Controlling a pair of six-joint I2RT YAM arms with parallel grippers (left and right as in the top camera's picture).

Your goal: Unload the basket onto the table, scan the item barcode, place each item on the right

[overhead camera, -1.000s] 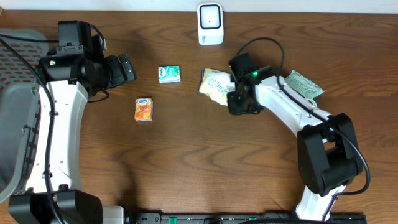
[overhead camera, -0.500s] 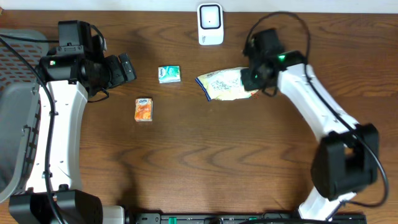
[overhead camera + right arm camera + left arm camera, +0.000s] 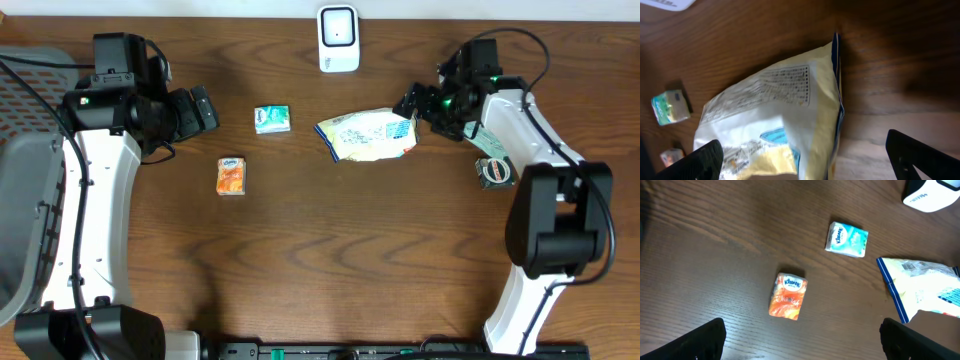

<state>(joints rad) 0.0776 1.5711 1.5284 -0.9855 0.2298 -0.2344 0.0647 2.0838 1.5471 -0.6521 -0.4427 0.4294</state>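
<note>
The item, a yellow-and-white snack bag (image 3: 366, 135), lies flat on the table in front of the white scanner (image 3: 338, 38). Its printed back faces up (image 3: 780, 100). My right gripper (image 3: 412, 108) is open at the bag's right end. Its fingers (image 3: 705, 157) stand wide on either side of the bag and do not grip it. My left gripper (image 3: 205, 110) hovers open at the left with nothing between its fingertips (image 3: 695, 342). The bag's blue-edged left end (image 3: 925, 285) shows in the left wrist view.
A green tissue pack (image 3: 271, 119) and an orange tissue pack (image 3: 231, 176) lie left of the bag. A small round item (image 3: 493, 172) and a green packet (image 3: 487, 140) sit beside the right arm. A grey basket (image 3: 25, 170) stands at the far left.
My right gripper turned the bag a little, then opened and let it go. The arm swung out to the right, uncovering the round item. The left arm stayed put.
</note>
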